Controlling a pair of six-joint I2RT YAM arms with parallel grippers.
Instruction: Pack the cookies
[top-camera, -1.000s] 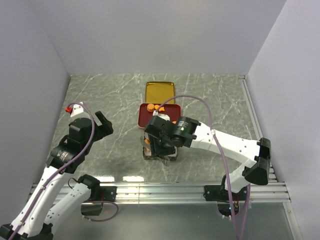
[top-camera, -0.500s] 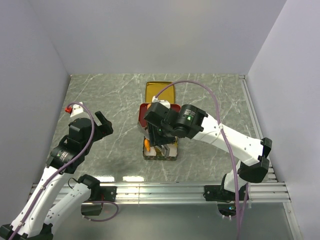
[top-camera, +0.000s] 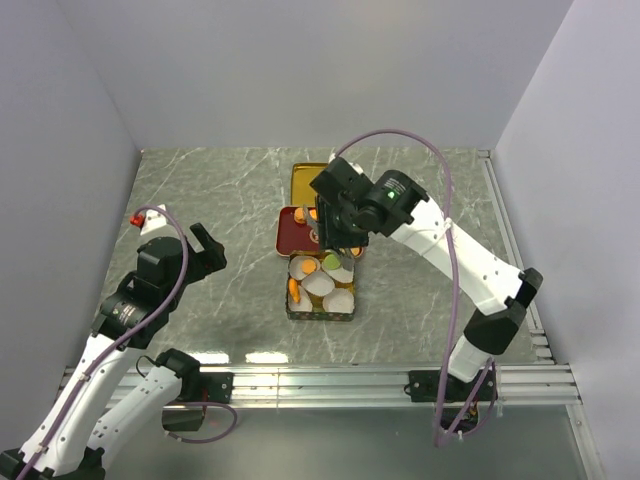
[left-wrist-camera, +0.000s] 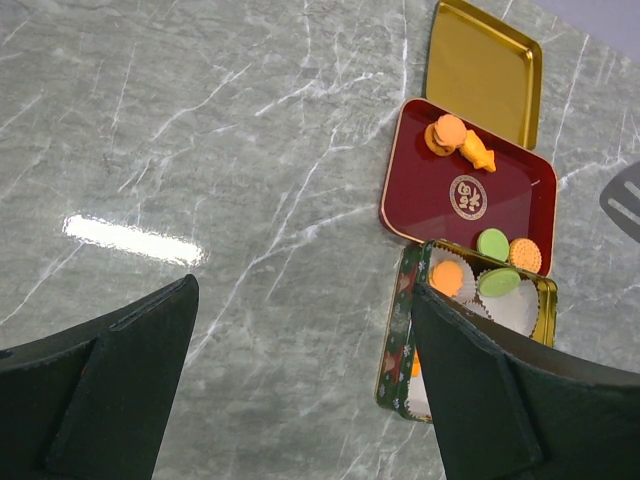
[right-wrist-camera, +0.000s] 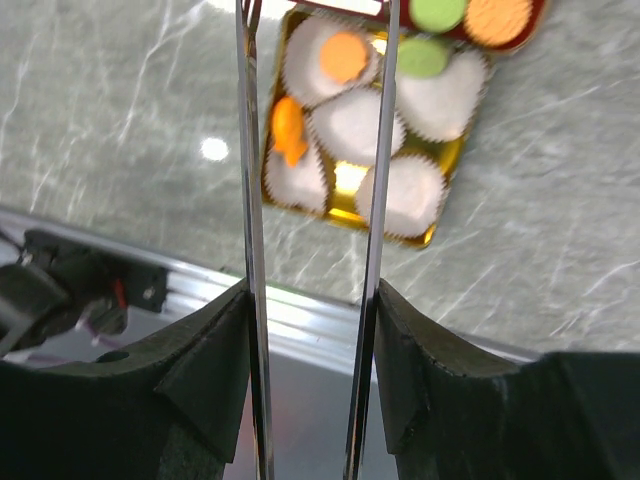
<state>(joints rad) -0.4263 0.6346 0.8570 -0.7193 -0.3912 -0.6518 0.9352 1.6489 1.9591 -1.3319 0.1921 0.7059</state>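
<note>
Since a second ago the right arm has swung back from above the tin, which now lies uncovered in the top view, and hangs over the red tray.

Three cookies sit in the tin (left-wrist-camera: 392, 340): an orange round (left-wrist-camera: 447, 277) and a green one (left-wrist-camera: 498, 282), each in a white paper cup (right-wrist-camera: 352, 125), and an orange fish (right-wrist-camera: 289, 130) at the tin's edge. On the red tray (left-wrist-camera: 430, 190), which touches the tin's far end, lie a green round (left-wrist-camera: 492, 244) and an orange round (left-wrist-camera: 524, 255) by the near rim, and another orange round (left-wrist-camera: 450, 132) touching a fish-shaped piece (left-wrist-camera: 477, 152) at the far side. A gold emblem (left-wrist-camera: 467, 196) marks the tray's middle; its writing is too small to read. A gold lid (left-wrist-camera: 485, 70) lies just beyond.

The right gripper (right-wrist-camera: 318, 20) has its thin blades apart, with nothing between them in the stretch that shows. The left gripper (left-wrist-camera: 300, 300) is spread wide and empty, well to the left over the marble table (left-wrist-camera: 200, 150).
</note>
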